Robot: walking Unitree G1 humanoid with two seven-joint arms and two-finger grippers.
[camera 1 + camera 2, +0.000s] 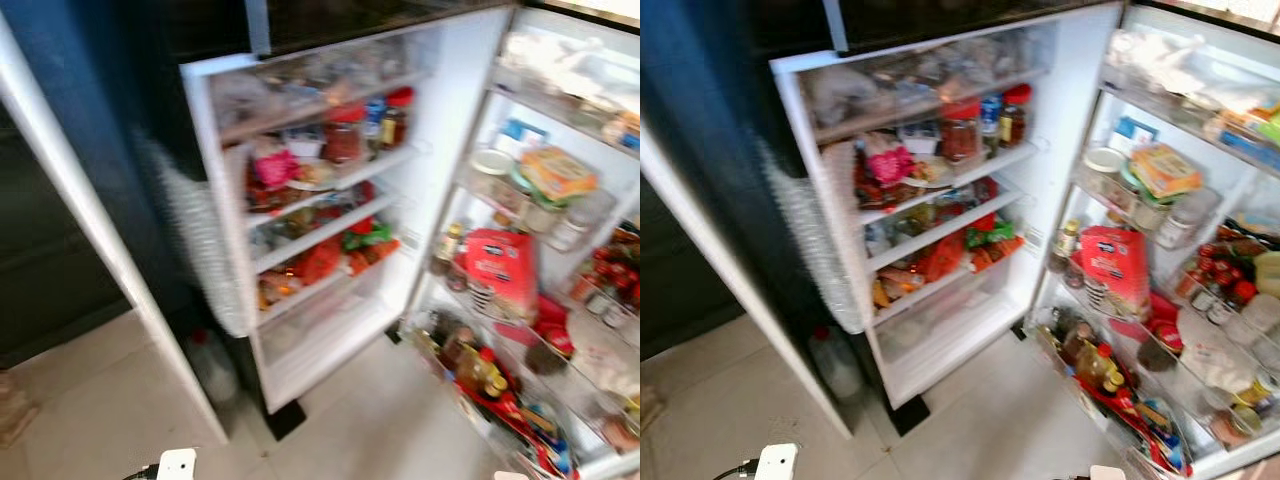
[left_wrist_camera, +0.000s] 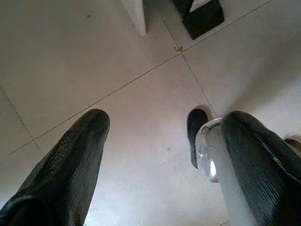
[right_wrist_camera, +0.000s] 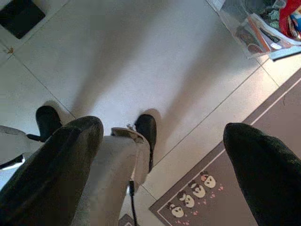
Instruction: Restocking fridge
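- The fridge (image 1: 330,200) is seen open, shelves crowded.
- Below it, the left gripper (image 2: 160,155) and right gripper (image 3: 162,165) are held wide and empty over the floor (image 2: 117,56).
- A free shelf gap should be picked first.

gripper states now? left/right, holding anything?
Left gripper: open, holding nothing, pointing down at the floor.
Right gripper: open, holding nothing, also hanging over the floor, near a mat.
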